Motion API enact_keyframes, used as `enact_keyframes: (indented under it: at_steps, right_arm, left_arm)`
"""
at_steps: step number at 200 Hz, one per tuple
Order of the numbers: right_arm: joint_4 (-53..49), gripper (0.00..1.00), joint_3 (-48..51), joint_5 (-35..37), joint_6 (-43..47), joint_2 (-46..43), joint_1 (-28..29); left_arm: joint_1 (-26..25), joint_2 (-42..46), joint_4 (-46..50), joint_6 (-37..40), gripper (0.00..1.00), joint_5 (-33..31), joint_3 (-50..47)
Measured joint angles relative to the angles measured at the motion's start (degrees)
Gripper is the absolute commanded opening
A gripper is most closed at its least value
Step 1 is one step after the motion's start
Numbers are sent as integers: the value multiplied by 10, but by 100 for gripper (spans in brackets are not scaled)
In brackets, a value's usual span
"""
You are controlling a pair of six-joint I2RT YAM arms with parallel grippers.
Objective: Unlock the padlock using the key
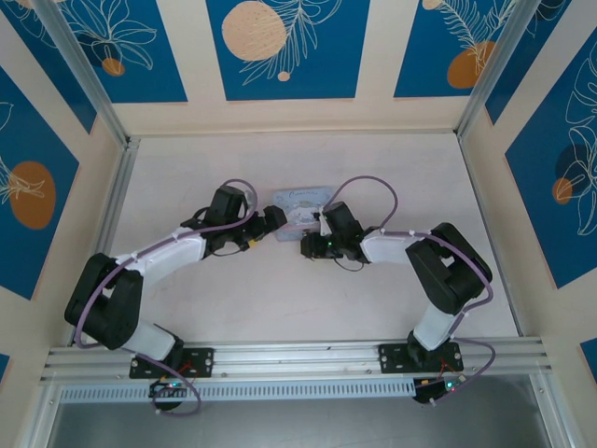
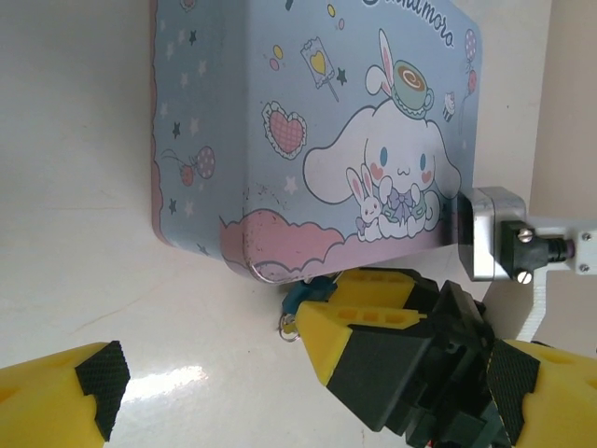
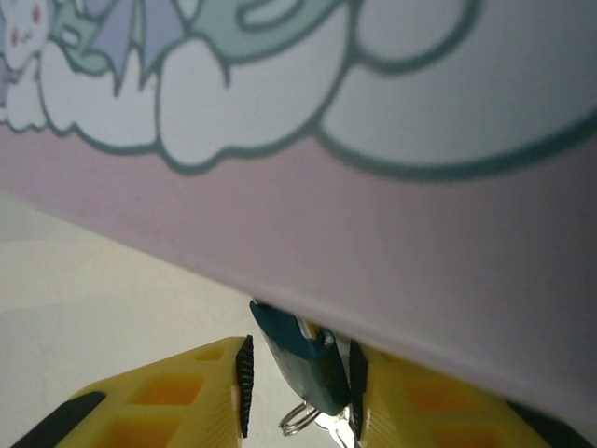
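The dark blue-grey padlock [image 3: 308, 359] hangs at the lower edge of the light blue cartoon tin [image 2: 326, 140], its shackle hidden under the tin's rim. A small wire ring [image 3: 298, 420] and the tip of the silvery key [image 3: 340, 434] dangle below it. My right gripper [image 3: 300, 387] straddles the padlock, slightly open. The right pad [image 3: 356, 387] touches the lock, while a gap shows at the left pad [image 3: 244, 383]. In the left wrist view the padlock [image 2: 312, 294] peeks out beside the right gripper's yellow fingers [image 2: 373, 317]. My left gripper [image 2: 306, 378] is wide open facing the tin, holding nothing.
The tin [image 1: 303, 198] lies mid-table between both grippers, the left gripper [image 1: 273, 221] at its left end and the right gripper [image 1: 308, 245] at its near edge. Metal-framed walls enclose the white table [image 1: 392, 177] on three sides.
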State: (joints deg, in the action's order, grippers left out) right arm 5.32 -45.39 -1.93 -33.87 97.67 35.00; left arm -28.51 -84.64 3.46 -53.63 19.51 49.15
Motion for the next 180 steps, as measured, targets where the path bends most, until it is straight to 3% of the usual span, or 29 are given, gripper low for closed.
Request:
enact_keyframes:
  at_steps: [64,116,180]
  right_arm:
    - [-8,3,0,22,4,0,7]
    - [-15,0,18,32,-14,-20,2]
    - [15,0,33,15,-54,-26,-3]
  left_arm:
    - [8,-11,-9,0,99,9,0]
    - [12,-21,7,18,99,3,14]
    - [12,-70,57,84,99,-58,76]
